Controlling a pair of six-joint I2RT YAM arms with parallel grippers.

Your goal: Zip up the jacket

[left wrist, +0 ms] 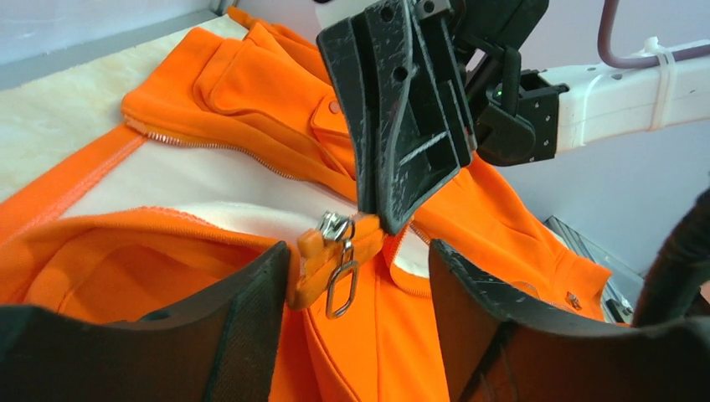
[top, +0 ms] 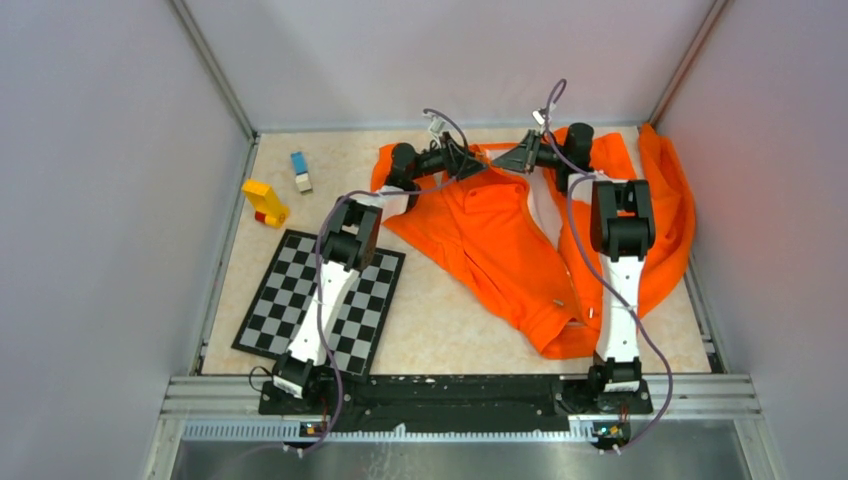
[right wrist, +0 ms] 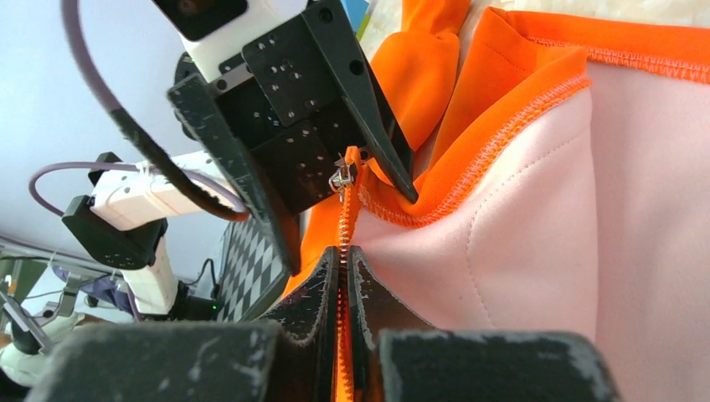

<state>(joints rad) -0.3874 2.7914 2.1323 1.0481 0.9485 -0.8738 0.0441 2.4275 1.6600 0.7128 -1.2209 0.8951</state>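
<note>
**Grey-walled tabletop, orange jacket held at its zipper by the right claw**

Grey walls (top: 100, 200) are seen on three sides of a beige tabletop (top: 440, 320). The jacket (top: 490, 240) is spread over the right half of the tabletop, from the far edge down towards the near right. Its front is open at the far end, where the pale lining (right wrist: 536, 251) is shown.

Both arms are stretched to the far middle, where the claws meet over the jacket's front edge. The left claw (left wrist: 358, 249) is held with its fingers apart, and the zipper slider (left wrist: 335, 226) and its hanging metal pull tab (left wrist: 339, 285) are seen between them. The right claw (right wrist: 343, 255) is pressed together on the joined zipper line just beside the slider.

A checkerboard (top: 270, 310) is laid flat at the near left, partly crossed by the left arm. A yellow block (top: 265, 202) and a blue block (top: 300, 170) are set at the far left, well apart from the jacket.
</note>
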